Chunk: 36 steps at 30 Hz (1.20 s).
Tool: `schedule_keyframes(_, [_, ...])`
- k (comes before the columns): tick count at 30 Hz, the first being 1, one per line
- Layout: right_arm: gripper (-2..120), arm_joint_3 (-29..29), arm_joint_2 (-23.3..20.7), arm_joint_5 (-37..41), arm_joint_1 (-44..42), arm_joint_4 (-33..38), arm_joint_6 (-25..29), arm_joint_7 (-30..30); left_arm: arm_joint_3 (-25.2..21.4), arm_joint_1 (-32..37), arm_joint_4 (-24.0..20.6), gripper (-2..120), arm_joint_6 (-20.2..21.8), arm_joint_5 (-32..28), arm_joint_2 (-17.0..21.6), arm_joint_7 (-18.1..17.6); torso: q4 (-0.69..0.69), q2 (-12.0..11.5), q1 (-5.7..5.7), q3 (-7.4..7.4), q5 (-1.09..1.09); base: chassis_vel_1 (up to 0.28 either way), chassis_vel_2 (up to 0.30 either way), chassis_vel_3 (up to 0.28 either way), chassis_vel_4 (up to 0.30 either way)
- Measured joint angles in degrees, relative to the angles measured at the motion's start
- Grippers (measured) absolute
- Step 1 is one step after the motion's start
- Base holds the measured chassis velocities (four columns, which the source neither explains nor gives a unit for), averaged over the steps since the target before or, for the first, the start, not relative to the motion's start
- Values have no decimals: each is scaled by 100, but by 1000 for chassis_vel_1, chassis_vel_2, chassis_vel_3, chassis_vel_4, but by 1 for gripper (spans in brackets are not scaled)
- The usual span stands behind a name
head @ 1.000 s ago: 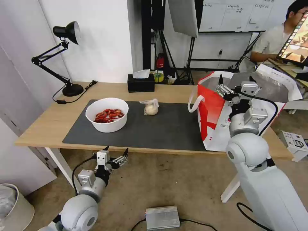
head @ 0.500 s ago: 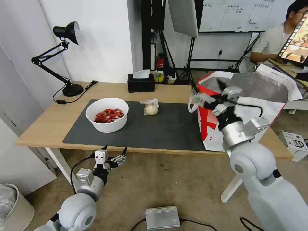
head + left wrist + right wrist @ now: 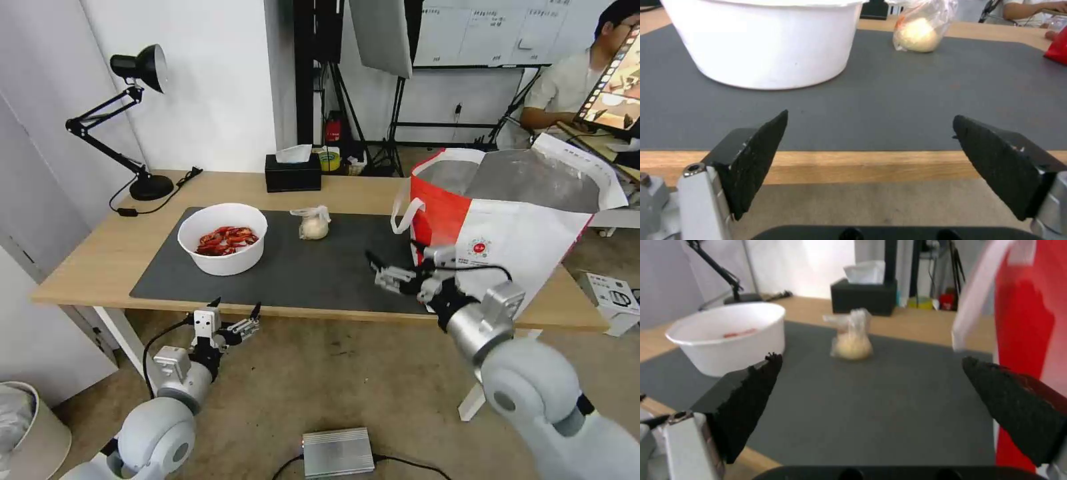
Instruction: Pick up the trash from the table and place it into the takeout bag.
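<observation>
A white bowl [image 3: 223, 238] of red crayfish shells sits on the left of the dark grey mat [image 3: 320, 273] on the light-wood table [image 3: 93, 257]. A small knotted clear bag [image 3: 314, 225] lies at the mat's far middle. The takeout bag [image 3: 513, 227] stands open at the table's right end, foil lining showing. My right gripper [image 3: 393, 251] hovers open and empty low over the mat's front right, just left of the takeout bag, facing the knotted bag [image 3: 852, 340] and the bowl [image 3: 729, 336]. My left gripper [image 3: 237, 305] is open just short of the table's front edge, in front of the bowl [image 3: 769, 43].
A black tissue box [image 3: 293, 172] stands at the table's far edge, a black desk lamp [image 3: 137, 120] at the far left corner. A silver box [image 3: 338, 451] lies on the floor in front. A person sits at a desk behind the takeout bag.
My right arm has swung from above the takeout bag's mouth down and left to low over the mat's front right. The left arm has risen slightly.
</observation>
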Motion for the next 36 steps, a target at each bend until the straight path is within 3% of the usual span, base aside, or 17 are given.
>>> schedule_keyframes(10, [100, 41, 252, -657, -792, 27, 106, 210, -21, -36, 67, 100, -49, -52, 24, 23, 0, 0, 0, 0, 0, 0, 0, 0, 0])
schedule_keyframes(36, [100, -37, 750, -1141, -1794, 94, 84, 721, -123, 62, -10, 100, 42, -94, 108, 32, 0, -1, 0, 0, 0, 0, 0, 0, 0])
